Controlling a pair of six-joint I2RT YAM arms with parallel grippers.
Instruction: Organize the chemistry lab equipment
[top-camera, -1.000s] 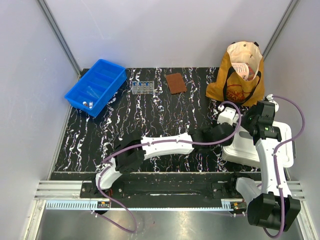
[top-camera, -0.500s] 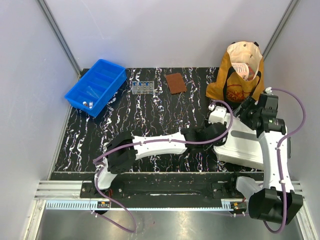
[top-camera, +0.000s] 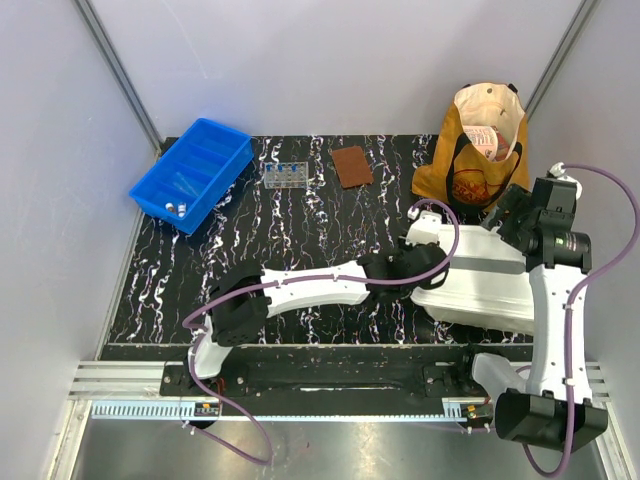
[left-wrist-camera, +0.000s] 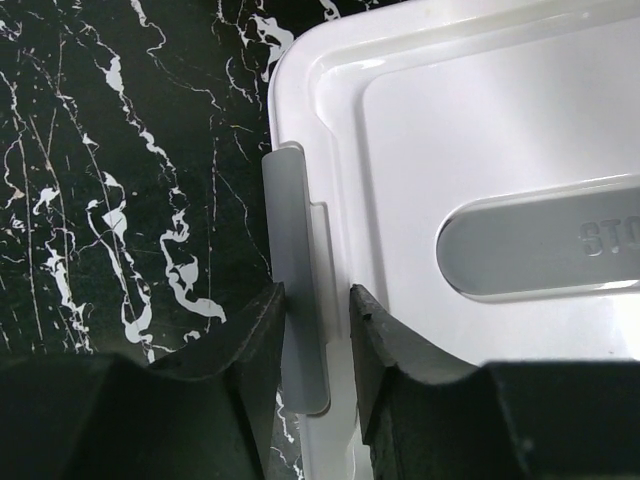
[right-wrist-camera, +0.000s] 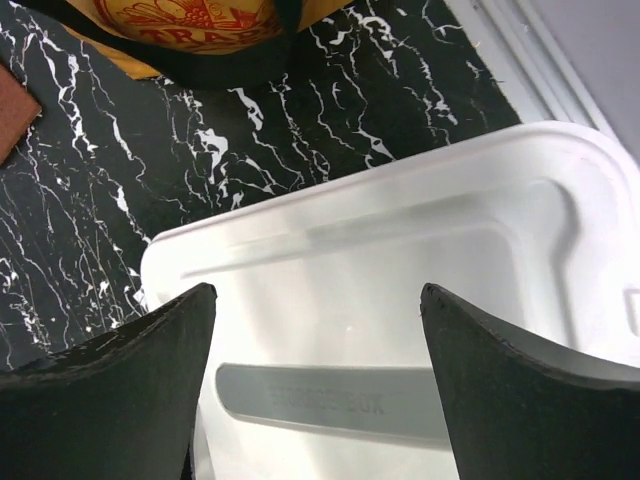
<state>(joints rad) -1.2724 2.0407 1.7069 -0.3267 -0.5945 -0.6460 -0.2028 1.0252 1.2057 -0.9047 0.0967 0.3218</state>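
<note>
A white storage box (top-camera: 480, 285) with a grey handle strip lies at the table's right edge. My left gripper (top-camera: 425, 262) is shut on the grey side latch (left-wrist-camera: 295, 300) and rim of its lid (left-wrist-camera: 480, 130). My right gripper (top-camera: 510, 215) hovers open above the lid (right-wrist-camera: 400, 270) and holds nothing. Far left, a blue bin (top-camera: 192, 172) holds white-capped vials (top-camera: 175, 208). A small clear tube rack (top-camera: 284, 176) with blue-capped tubes stands at the back centre.
A tan tote bag (top-camera: 478, 145) stands at the back right, just behind the box. A brown square pad (top-camera: 351, 166) lies beside the rack. The black marbled tabletop (top-camera: 300, 235) stretches between the box and the bin.
My right gripper opened, let go of the box and drew back to the right. My left gripper closed on the latch and dragged the box leftward onto the table.
</note>
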